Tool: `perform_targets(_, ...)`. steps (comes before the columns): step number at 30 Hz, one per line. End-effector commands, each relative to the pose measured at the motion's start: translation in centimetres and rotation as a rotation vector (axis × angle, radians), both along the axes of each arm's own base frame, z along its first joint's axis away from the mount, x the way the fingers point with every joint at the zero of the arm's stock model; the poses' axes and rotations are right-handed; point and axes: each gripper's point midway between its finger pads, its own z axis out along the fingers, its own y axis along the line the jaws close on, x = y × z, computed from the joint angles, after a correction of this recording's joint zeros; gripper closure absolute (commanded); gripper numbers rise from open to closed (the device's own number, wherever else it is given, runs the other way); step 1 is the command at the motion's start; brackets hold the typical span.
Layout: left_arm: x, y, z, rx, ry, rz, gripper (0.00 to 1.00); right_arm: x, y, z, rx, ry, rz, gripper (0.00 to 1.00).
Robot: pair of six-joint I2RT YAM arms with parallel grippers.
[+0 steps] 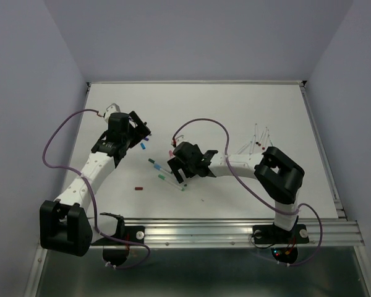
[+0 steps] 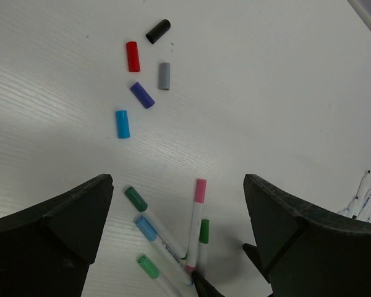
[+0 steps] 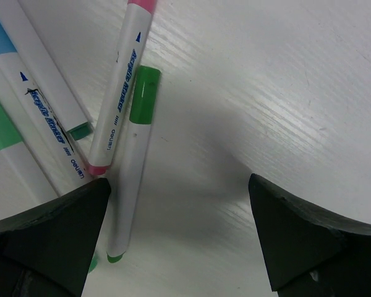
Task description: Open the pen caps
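Pen caps [image 2: 133, 56] scattered loose, capped pens [image 3: 120, 93] clustered beneath right hand [image 3: 178, 204]

Open bench [image 1: 235, 105] runs from 10 to 2 o'clock toward the far edge. At centre, a fan of pens [image 1: 166, 173] blocks the lane under the wide-spread right end effector [image 3: 178, 182]. Loose caps [image 2: 142, 94] lie scattered at 3 to 4 o'clock of the left end effector [image 1: 140, 132]. A second pen bunch [image 1: 260, 139] crowds 2 o'clock.
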Motion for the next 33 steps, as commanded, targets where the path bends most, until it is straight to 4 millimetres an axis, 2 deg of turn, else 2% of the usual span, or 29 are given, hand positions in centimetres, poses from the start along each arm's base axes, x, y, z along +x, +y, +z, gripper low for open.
perform_targets(1, 0.0, 0.1, 0.9, 0.010, -0.033, -0.008, 0.01, 0.7, 0.8, 0.0, -0.016, -0.029, -0.024, 0.00)
perform_targets(2, 0.1, 0.1, 0.9, 0.011, -0.033, -0.008, 0.01, 0.7, 0.8, -0.5, -0.025, -0.023, -0.021, 0.01)
perform_targets(4, 0.1, 0.1, 0.9, 0.012, -0.032, -0.011, 0.01, 0.8, 1.1, -0.9, -0.025, -0.016, -0.021, 0.10)
perform_targets(5, 0.1, 0.1, 0.9, 0.013, -0.032, -0.009, 0.01, 0.8, 1.2, -0.9, -0.023, -0.012, -0.020, 0.26)
perform_targets(6, 0.2, 0.1, 0.9, 0.014, -0.032, -0.010, 0.01, 0.7, 1.3, -1.1, -0.023, -0.007, -0.022, 0.26)
perform_targets(7, 0.2, 0.1, 0.8, 0.014, -0.030, -0.008, 0.01, 0.7, 1.3, -1.2, -0.021, -0.003, -0.022, 0.42)
perform_targets(8, 0.2, 0.2, 0.8, 0.016, -0.031, -0.008, 0.01, 0.5, 1.4, -1.4, -0.015, 0.011, -0.021, 0.49)
perform_targets(9, 0.2, 0.2, 0.9, 0.016, -0.032, -0.008, 0.01, 0.4, 1.4, -1.5, -0.014, 0.015, -0.025, 0.61)
perform_targets(13, 0.3, 0.2, 0.9, 0.019, -0.031, -0.010, 0.01, -0.3, 0.8, -2.5, -0.027, 0.049, -0.036, 0.78)
perform_targets(14, 0.3, 0.1, 0.9, 0.019, -0.031, -0.010, 0.01, -0.5, 0.8, -2.6, -0.024, 0.058, -0.042, 0.80)
perform_targets(15, 0.3, 0.1, 0.9, 0.017, -0.032, -0.014, 0.01, -0.6, 0.6, -2.7, -0.024, 0.060, -0.048, 0.88)
perform_targets(18, 0.4, -0.3, 1.0, 0.010, -0.040, -0.035, 0.01, -0.7, 0.0, -2.7, -0.030, 0.053, -0.064, 0.98)
perform_targets(21, 0.5, -1.8, 1.6, -0.028, -0.077, -0.118, 0.01, 0.3, -0.1, -1.0, -0.020, -0.011, -0.081, 0.99)
perform_targets(22, 0.1, -3.4, 1.9, -0.069, -0.086, -0.207, 0.01, 0.9, -0.3, -0.4, -0.009, -0.026, -0.092, 0.99)
perform_targets(23, -0.3, -4.1, 1.7, -0.090, -0.089, -0.246, 0.01, 1.2, -0.1, 1.1, 0.022, -0.053, -0.096, 0.99)
perform_targets(24, -0.2, -4.8, 2.6, -0.114, -0.133, -0.280, 0.01, 1.9, -0.2, 2.1, 0.044, -0.074, -0.104, 0.99)
perform_targets(25, -0.9, -6.1, 2.7, -0.149, -0.144, -0.349, 0.01, 2.7, -0.2, 4.3, 0.105, -0.110, -0.118, 0.99)
perform_targets(27, -1.1, -7.1, 3.6, -0.177, -0.185, -0.395, 0.01, 3.5, 0.2, 7.2, 0.202, -0.151, -0.115, 0.99)
perform_targets(29, -1.6, -7.8, 3.9, -0.205, -0.196, -0.426, 0.01, 2.9, 0.2, 8.8, 0.290, -0.148, -0.080, 0.99)
perform_targets(30, -1.7, -8.2, 4.5, -0.217, -0.219, -0.440, 0.01, 3.0, 0.1, 11.6, 0.366, -0.179, -0.067, 0.99)
perform_targets(32, -2.4, -9.3, 4.9, -0.263, -0.232, -0.486, 0.01, 2.3, 0.6, 13.5, 0.469, -0.190, -0.017, 0.99)
perform_targets(33, -2.8, -10.5, 6.1, -0.304, -0.277, -0.551, 0.01, 1.9, 0.8, 15.8, 0.528, -0.216, 0.005, 0.97)
